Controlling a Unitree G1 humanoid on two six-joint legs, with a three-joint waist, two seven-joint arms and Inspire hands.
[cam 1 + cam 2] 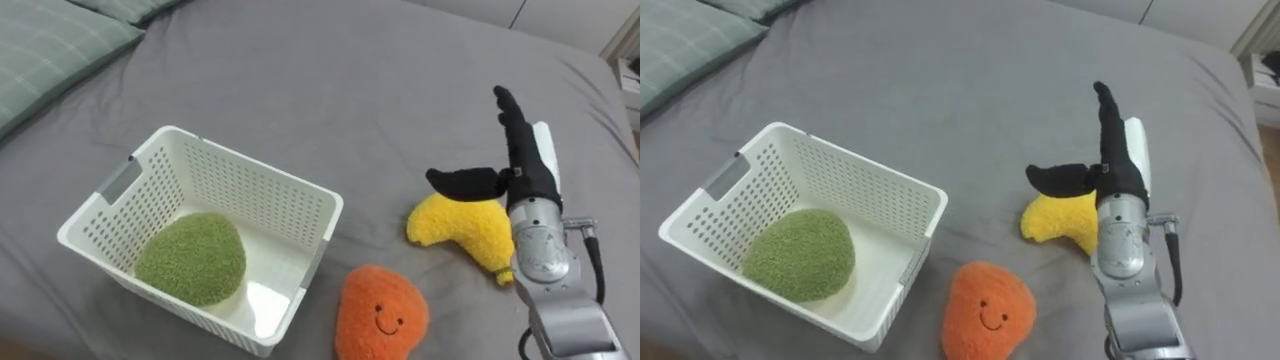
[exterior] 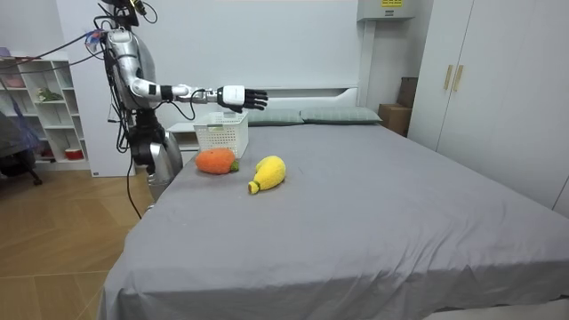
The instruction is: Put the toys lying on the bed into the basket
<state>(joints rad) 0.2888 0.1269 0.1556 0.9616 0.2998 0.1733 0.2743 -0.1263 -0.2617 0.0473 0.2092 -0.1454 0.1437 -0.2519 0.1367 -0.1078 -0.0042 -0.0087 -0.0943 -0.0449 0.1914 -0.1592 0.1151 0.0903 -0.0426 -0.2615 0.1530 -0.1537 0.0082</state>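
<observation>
The wide bed with its grey sheet [image 1: 330,80] takes up the whole scene, and the robot stands at its side, close by the white perforated plastic basket [image 1: 250,190] that serves as the collecting bin. Beyond the basket's far left corner lies a pale green striped pillow [image 1: 50,50]. Inside the basket, against its near left wall, rests a round green plush toy [image 1: 190,258], so one toy appears to be collected. Two are not yet in: a rounded orange plush toy with a stitched smiling face [image 1: 380,312] lies on the sheet just beside the basket's near right corner, and a curved yellow plush toy shaped like a banana [image 1: 455,228] lies further right of the basket, apart from it and close to the orange one. The robot's right hand [image 1: 525,170] hangs above the yellow toy's far end, fingers straight and pointing forward across the bed, thumb spread out toward the basket, holding nothing. Whether the hand touches the plush cannot be told. The step in hand seems to be the reach for the yellow toy. The next move likely calls for lowering the hand onto the soft body, closing round its middle, then carrying it left over the basket's rim.
</observation>
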